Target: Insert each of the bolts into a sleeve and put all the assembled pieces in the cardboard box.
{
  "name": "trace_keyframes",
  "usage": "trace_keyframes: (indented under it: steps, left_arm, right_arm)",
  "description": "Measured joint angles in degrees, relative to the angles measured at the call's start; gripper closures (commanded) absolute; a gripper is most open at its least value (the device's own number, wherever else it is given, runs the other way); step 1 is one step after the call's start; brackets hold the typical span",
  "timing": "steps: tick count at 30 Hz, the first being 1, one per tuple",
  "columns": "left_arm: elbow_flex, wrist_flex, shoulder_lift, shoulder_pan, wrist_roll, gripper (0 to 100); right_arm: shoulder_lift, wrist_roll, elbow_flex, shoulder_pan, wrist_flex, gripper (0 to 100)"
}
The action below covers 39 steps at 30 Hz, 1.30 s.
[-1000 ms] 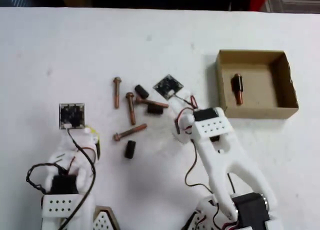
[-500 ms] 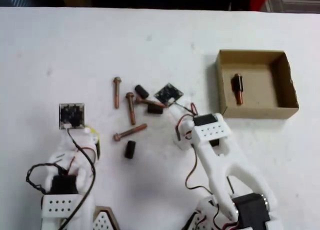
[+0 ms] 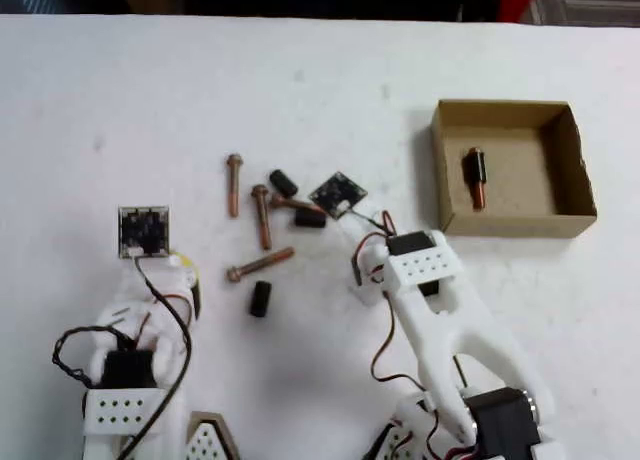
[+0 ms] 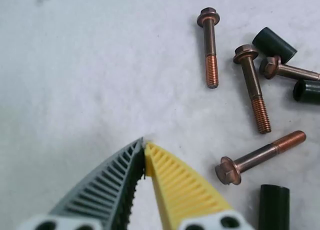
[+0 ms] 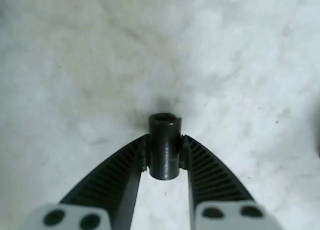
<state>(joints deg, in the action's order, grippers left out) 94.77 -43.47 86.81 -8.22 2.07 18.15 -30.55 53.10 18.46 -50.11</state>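
1. The right gripper (image 5: 164, 140) is closed on a black sleeve (image 5: 165, 156). The two dark fingers press its sides near their tips, and the jaws are open only as wide as the sleeve.
2. The sleeve stands out a little past the fingertips, with its open end pointing away from the wrist. Beneath it is the bare white table (image 5: 75, 65).
3. The left gripper (image 4: 144, 146) is fully closed and holds nothing. Its grey finger and its yellow finger meet at the tips, which point down at the table.
4. Beside the left gripper lie four bolts: one apart from the others (image 4: 210, 47), one next to it (image 4: 254, 87), one closest to the yellow finger (image 4: 260, 157), and one (image 4: 287, 70) whose shaft ends at a loose sleeve (image 4: 307, 90).
5. Two other loose sleeves lie there, one beside the bolt heads (image 4: 274, 44) and one near the yellow finger (image 4: 274, 207). None of these pieces touches the left gripper.
6. From above, the right arm (image 3: 450, 320) stretches from its base at the near edge of the table toward the middle. Its wrist camera board (image 3: 338, 195) is just beside the group of bolts.
7. The left arm (image 3: 125, 380) is folded low at the near left corner, well apart from the cardboard box (image 3: 515, 223).
8. The box stands on the far right side of the table, and inside it lies one assembled piece (image 3: 474, 178), a bolt with a sleeve on it.
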Motion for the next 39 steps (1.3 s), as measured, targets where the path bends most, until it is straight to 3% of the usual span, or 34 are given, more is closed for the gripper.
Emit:
trace_keyframes:
  steps: [16, 23, 39]
  left_arm:
    - [0.00, 0.00, 0.00, 0.00, 0.00, 98]
    - [0.00, 0.00, 0.00, 0.00, 0.00, 98]
    - [0.00, 0.00, 0.00, 0.00, 0.00, 98]
  right_arm:
    - [-2.55, -3.78, 2.46, 0.53, 0.44, 88.7]
    - [-5.10, -4.13, 1.41, 0.62, 0.44, 98.2]
    - [-1.23, -4.48, -0.44, 0.97, -1.05, 98.2]
